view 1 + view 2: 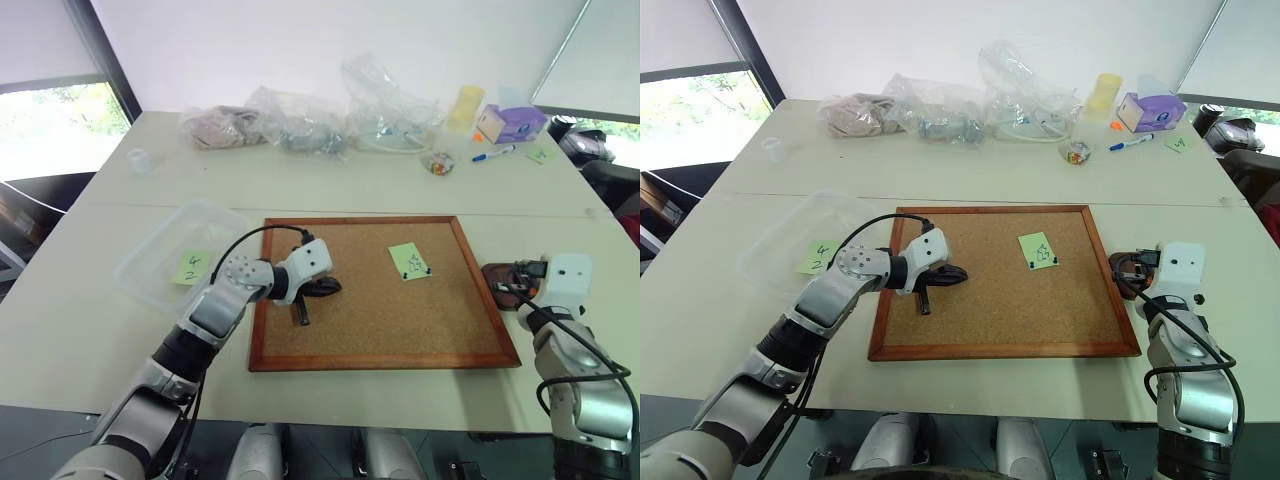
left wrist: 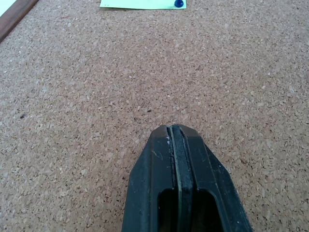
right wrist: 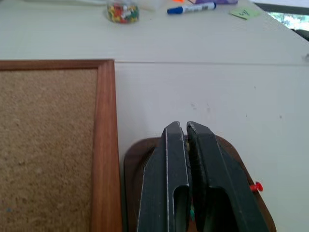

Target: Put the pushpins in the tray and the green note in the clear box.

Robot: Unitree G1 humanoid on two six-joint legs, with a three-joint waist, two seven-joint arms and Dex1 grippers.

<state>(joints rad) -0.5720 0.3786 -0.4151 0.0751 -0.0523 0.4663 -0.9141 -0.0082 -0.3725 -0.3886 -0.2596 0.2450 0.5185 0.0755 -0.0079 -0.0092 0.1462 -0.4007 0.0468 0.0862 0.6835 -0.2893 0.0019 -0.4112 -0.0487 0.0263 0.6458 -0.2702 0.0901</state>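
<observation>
A pale table [image 1: 90,330] holds a wooden-framed corkboard [image 1: 380,292] at its middle. The green note [image 1: 409,261] lies on the cork toward the far right part of the board, fixed by two small dark pushpins [image 1: 421,271] along its near edge. The left gripper [image 1: 325,289] rests over the left part of the cork, its two black fingers pressed flat together with nothing between them. The clear box [image 1: 160,255] sits on the table just left of the board, with another green note marked "4 2" [image 1: 193,267] in it. The right gripper [image 3: 186,129] hangs over the small dark brown tray [image 3: 134,157], which lies just right of the board's frame; its jaws are narrowed to a slit, and whether they pinch anything is hard to tell. A red pushpin [image 3: 256,186] sits at the tray's rim.
</observation>
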